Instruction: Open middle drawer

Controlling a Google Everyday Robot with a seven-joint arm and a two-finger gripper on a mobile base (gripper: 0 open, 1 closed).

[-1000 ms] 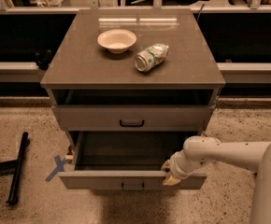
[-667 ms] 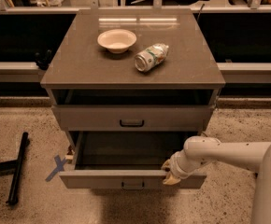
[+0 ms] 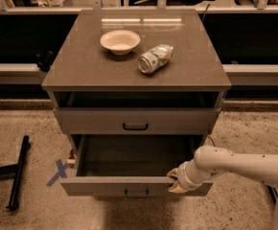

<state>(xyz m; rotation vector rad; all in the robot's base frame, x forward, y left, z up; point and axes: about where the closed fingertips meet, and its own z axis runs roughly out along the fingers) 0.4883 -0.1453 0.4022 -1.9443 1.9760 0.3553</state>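
I see the wide grey-brown middle drawer [image 3: 105,186] sticking out below the closed top drawer [image 3: 91,121]. My cream gripper [image 3: 176,181] is at its front right edge. On the brown cabinet surface [image 3: 72,66], a pale round bowl [image 3: 120,41] sits left of a tipped-over can [image 3: 155,59].

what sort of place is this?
Probably a robot test lab: cabinet on speckled floor, blue tape cross beside it, gripper at the front edge of the middle drawer.

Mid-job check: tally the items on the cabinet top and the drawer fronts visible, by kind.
Bowls: 1, cream bowl
Cans: 1, can on its side
Drawer fronts: 2, top drawer closed, middle drawer pulled out
Total: 4
The end effector is at the middle drawer's front edge, right side.
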